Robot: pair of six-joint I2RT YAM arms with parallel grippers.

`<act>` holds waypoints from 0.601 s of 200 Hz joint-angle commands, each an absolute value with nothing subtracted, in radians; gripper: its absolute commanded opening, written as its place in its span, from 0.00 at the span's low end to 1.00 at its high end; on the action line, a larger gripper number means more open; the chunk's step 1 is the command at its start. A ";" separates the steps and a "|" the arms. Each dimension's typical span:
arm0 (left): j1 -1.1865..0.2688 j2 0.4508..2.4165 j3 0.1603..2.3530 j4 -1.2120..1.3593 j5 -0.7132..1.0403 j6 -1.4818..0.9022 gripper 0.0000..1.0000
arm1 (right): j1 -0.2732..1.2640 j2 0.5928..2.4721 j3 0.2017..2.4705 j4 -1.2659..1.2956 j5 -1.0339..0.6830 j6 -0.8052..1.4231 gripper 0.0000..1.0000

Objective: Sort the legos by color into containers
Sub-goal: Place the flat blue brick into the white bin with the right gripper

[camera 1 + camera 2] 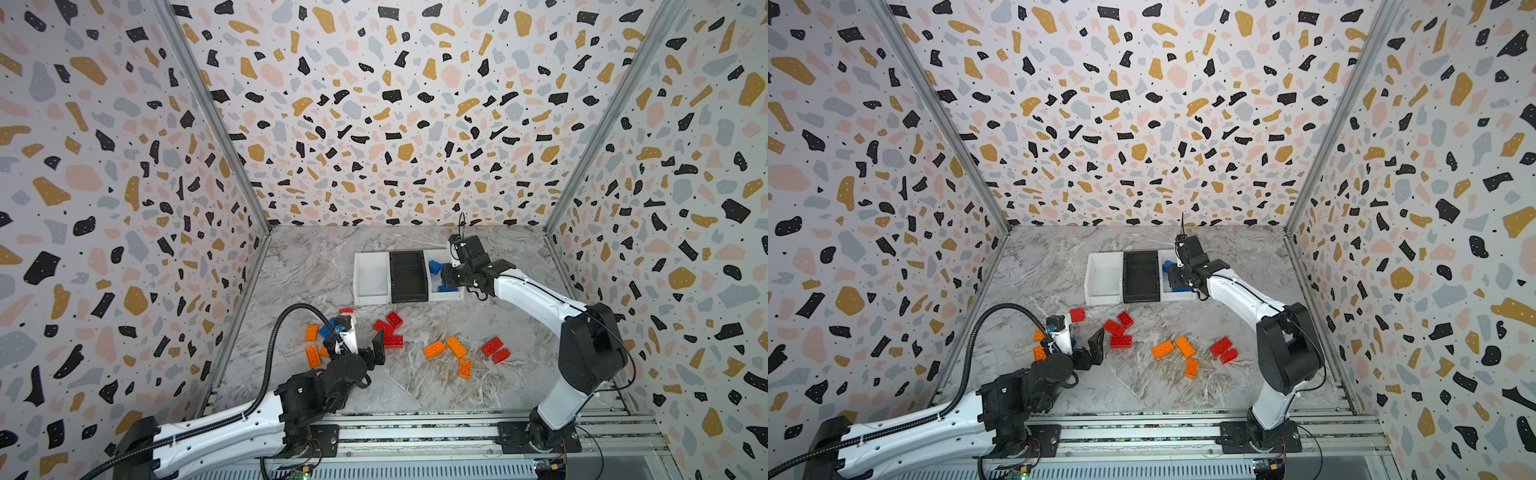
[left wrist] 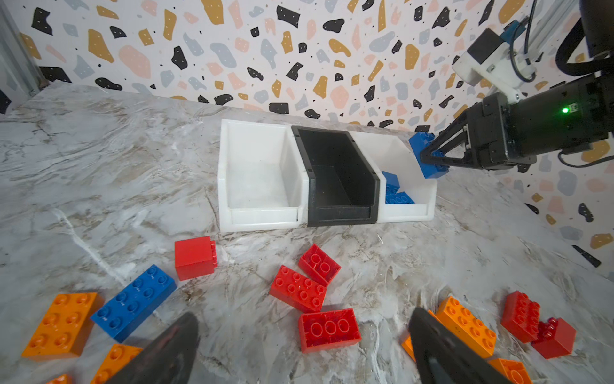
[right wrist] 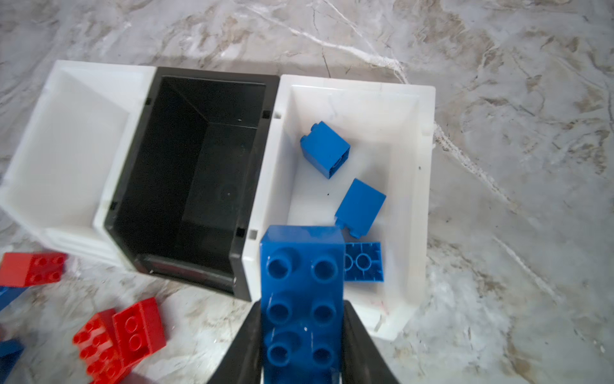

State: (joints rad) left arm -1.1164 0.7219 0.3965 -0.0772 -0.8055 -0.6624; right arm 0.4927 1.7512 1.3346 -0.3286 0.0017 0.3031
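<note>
Three containers stand in a row at the back: a white bin [image 1: 371, 276], a black bin [image 1: 408, 276] and a second white bin [image 3: 428, 166]. That second white bin holds three blue legos [image 3: 325, 149]. My right gripper [image 3: 302, 332] is shut on an oblong blue lego [image 3: 302, 282], held above the same bin's near end. My left gripper [image 2: 302, 316] is open and empty, held well above the table near a red lego [image 2: 329, 329]. More red legos [image 1: 390, 330] lie just beyond it.
Orange legos [image 1: 451, 349] and two red ones [image 1: 494, 349] lie mid-table to the right. Orange legos [image 2: 63, 324], a blue oblong one [image 2: 134, 302] and a square red one [image 2: 195, 257] lie by my left arm. Patterned walls enclose the marble table [image 1: 316, 266].
</note>
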 commanded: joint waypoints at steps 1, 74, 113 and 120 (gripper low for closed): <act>-1.071 0.756 0.432 -0.169 -0.822 -0.744 1.00 | 0.479 1.802 1.411 -0.332 -0.030 0.272 0.34; -0.798 0.788 0.384 -0.211 -0.583 -0.767 1.00 | 0.476 1.783 1.473 -0.337 -0.117 0.264 0.72; -0.780 0.873 0.379 -0.222 -0.547 -0.790 0.97 | 0.537 1.618 1.335 -0.337 -0.115 0.273 0.75; -0.781 0.892 0.376 -0.216 -0.542 -0.792 0.96 | 0.550 1.586 1.300 -0.331 -0.117 0.283 0.76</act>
